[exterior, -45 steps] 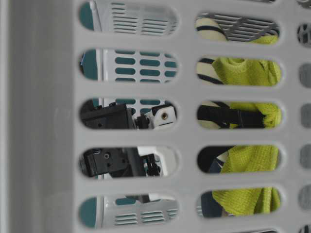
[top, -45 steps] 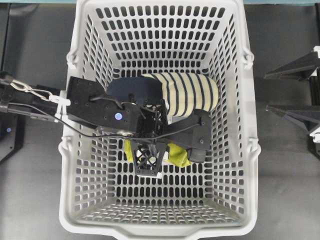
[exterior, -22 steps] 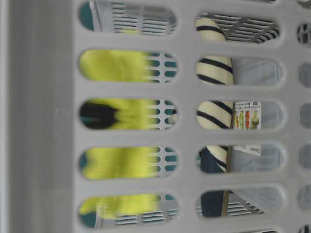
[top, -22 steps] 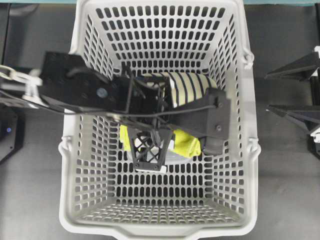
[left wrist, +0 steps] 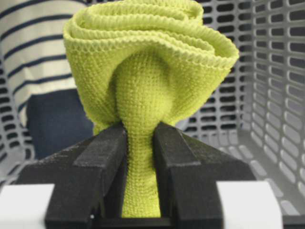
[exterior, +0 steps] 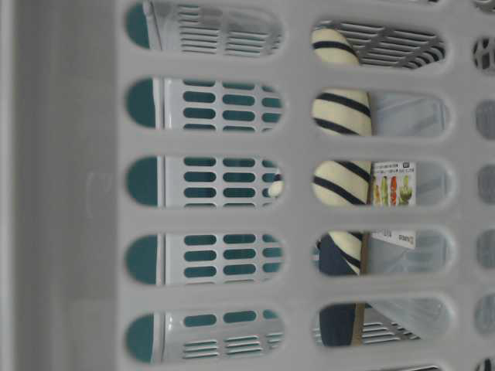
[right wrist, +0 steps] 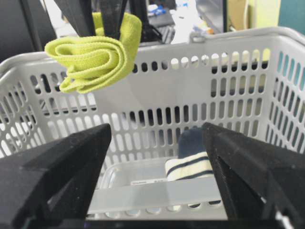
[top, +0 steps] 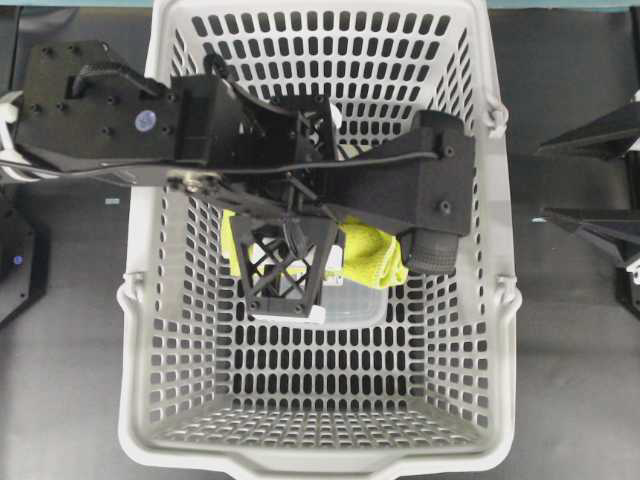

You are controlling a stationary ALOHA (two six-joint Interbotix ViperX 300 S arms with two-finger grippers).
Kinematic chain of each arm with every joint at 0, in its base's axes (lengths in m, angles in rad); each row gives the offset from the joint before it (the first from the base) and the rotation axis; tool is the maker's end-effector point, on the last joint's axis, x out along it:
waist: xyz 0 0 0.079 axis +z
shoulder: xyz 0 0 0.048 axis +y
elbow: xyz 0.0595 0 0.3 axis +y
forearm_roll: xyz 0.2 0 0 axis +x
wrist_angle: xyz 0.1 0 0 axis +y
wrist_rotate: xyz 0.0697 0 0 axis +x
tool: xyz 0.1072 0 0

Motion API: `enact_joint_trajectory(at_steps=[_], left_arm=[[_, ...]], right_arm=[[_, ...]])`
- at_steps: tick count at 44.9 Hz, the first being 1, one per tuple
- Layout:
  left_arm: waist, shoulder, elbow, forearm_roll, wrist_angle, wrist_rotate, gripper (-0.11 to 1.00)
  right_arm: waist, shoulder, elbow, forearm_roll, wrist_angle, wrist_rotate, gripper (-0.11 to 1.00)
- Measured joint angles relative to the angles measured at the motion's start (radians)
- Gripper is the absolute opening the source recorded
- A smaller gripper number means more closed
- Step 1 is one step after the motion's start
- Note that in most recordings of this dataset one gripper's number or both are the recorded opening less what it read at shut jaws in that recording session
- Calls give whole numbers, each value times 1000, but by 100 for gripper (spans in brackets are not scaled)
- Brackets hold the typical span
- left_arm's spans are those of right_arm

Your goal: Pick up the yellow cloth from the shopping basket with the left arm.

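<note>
Left gripper [left wrist: 139,157]: your fingers pinch the yellow cloth [left wrist: 147,71], above the shopping basket [top: 500,300].
Right gripper [right wrist: 157,157]: your fingers spread wide, holding nothing.

A label [exterior: 394,183] on the clear plastic box [exterior: 410,232] carries print and small coloured pictures, too small to read.

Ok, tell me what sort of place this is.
Probably a robotics lab bench, not a shop: the shopping basket sits on a dark tabletop between two black robot arms, and beyond its rim the right wrist view shows cluttered equipment.
</note>
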Motion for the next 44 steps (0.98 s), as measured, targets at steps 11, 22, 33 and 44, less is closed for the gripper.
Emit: enact_joint_trajectory(at_steps=[11, 22, 33, 44], left_arm=[[2, 0, 0, 0, 6, 25, 15], [12, 0, -6, 0, 8, 25, 15], [14, 0, -6, 0, 14, 23, 15], [14, 0, -6, 0, 14, 18, 15]], right_arm=[[2, -3, 0, 0, 0, 0, 74], [0, -11, 2, 0, 0, 2, 74], [0, -12, 2, 0, 0, 2, 74], [2, -12, 0, 2, 0, 2, 74]])
